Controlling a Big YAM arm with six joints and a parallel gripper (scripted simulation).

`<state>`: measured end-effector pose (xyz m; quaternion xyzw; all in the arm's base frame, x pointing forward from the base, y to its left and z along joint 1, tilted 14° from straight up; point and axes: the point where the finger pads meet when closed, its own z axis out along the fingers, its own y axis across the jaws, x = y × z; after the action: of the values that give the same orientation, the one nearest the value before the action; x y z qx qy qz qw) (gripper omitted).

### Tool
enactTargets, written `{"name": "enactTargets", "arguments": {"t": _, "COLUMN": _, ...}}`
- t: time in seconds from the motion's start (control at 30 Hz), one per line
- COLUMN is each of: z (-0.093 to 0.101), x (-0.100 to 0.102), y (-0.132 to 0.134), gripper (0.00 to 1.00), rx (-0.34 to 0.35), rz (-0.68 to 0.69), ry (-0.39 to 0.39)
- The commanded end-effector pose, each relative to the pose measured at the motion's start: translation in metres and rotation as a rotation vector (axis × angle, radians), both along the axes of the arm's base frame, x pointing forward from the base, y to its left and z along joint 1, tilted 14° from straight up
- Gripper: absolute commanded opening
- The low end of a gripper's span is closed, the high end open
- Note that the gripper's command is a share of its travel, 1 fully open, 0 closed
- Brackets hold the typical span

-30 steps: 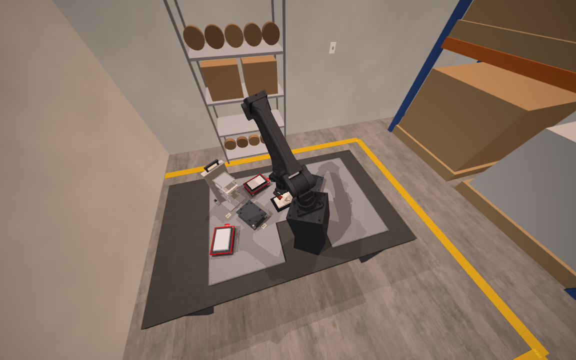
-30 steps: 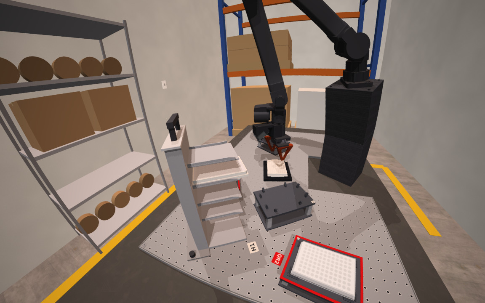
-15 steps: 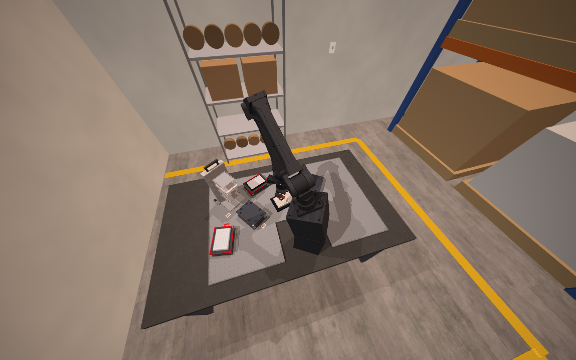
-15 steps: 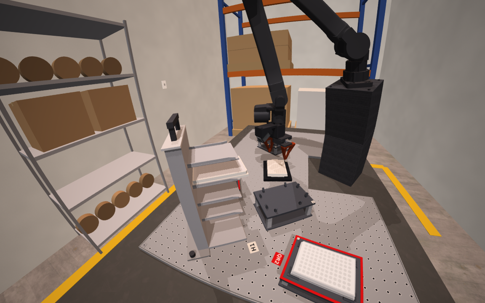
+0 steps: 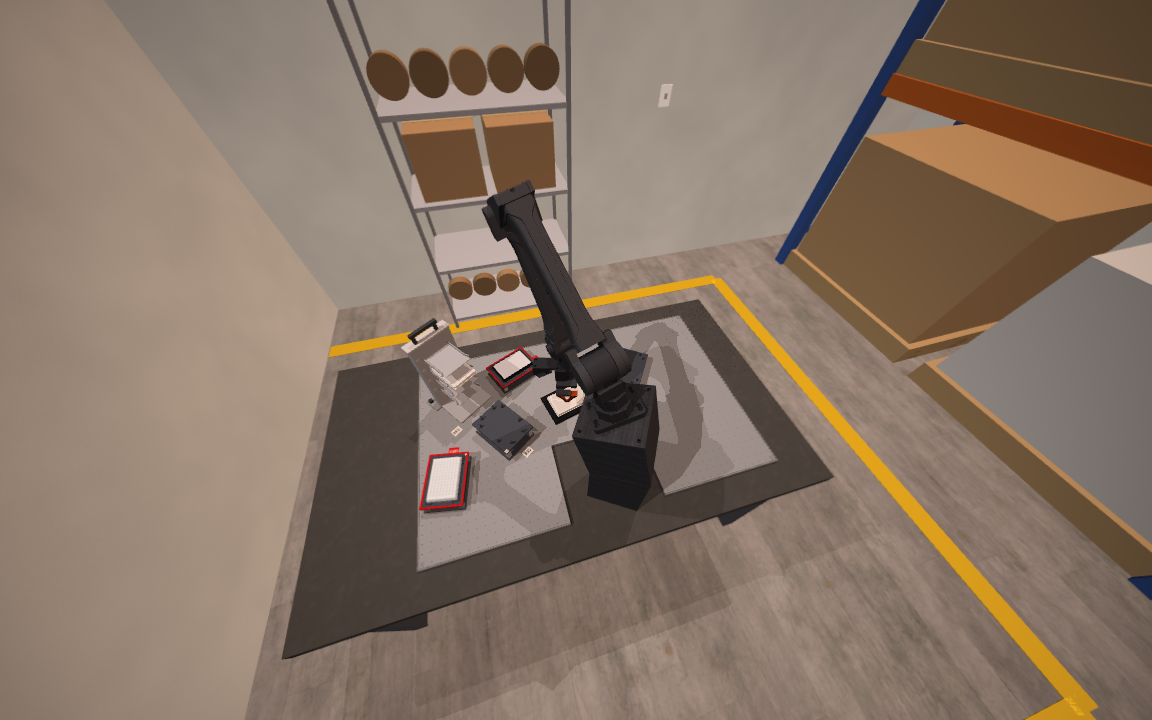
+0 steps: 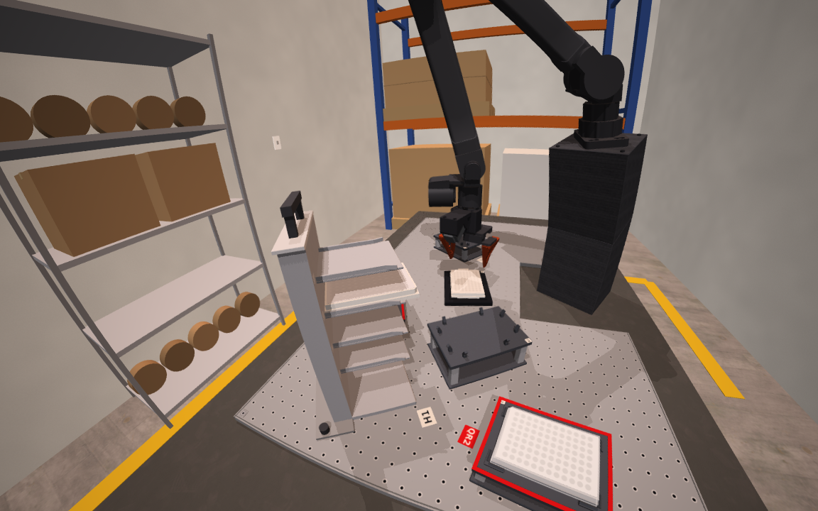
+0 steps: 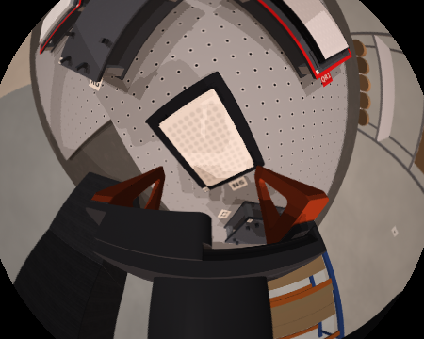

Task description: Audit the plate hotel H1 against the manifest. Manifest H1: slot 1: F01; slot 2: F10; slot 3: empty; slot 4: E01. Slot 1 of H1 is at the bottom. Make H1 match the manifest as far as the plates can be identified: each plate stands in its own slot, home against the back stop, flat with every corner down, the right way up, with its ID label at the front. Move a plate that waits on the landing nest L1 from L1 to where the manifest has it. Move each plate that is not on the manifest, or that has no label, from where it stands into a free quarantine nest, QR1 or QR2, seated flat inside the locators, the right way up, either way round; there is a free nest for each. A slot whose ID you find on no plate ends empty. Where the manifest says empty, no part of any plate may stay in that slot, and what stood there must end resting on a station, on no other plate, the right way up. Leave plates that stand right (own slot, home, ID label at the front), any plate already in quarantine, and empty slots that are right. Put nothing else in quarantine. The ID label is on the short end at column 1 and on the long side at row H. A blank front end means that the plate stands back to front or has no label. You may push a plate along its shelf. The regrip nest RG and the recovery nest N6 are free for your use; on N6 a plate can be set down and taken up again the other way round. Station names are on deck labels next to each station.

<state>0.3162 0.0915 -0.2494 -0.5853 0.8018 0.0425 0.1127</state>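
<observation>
My gripper (image 6: 466,253) (image 7: 209,170) (image 5: 567,391) is open and empty. It hangs a little above a white well plate (image 6: 466,284) (image 7: 203,132) (image 5: 560,405) that lies flat in a black-framed nest (image 6: 466,301) (image 7: 186,97) beside the arm's pedestal. The plate hotel H1 (image 6: 310,304) (image 5: 439,367) stands at the left. One white plate (image 6: 373,291) lies on an upper shelf of it and sticks out past the front; I cannot read its label. The lower shelves look empty.
QR2 (image 6: 470,436) holds a white plate (image 6: 548,452) (image 5: 443,479) in its red frame. QR1 holds another plate (image 5: 509,364) (image 7: 302,9). A dark raised nest with pins (image 6: 475,340) (image 5: 501,427) (image 7: 112,13) stands empty between the hotel and QR2. The black pedestal (image 6: 590,216) is at the right.
</observation>
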Motion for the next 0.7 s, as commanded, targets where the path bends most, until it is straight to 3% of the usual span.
{"name": "enactTargets", "arguments": {"t": 0.0, "z": 0.0014, "x": 0.0006, "y": -0.0034, "gripper": 1.0, "rx": -0.016, "rz": 0.132, "ry": -0.029}}
{"name": "enactTargets", "arguments": {"t": 0.57, "z": 0.0012, "x": -0.0001, "y": -0.0035, "gripper": 1.0, "rx": -0.068, "rz": 0.52, "ry": -0.108}}
{"name": "enactTargets", "arguments": {"t": 0.67, "z": -0.0039, "x": 0.0016, "y": -0.0021, "gripper": 1.0, "rx": -0.069, "rz": 0.528, "ry": -0.113}}
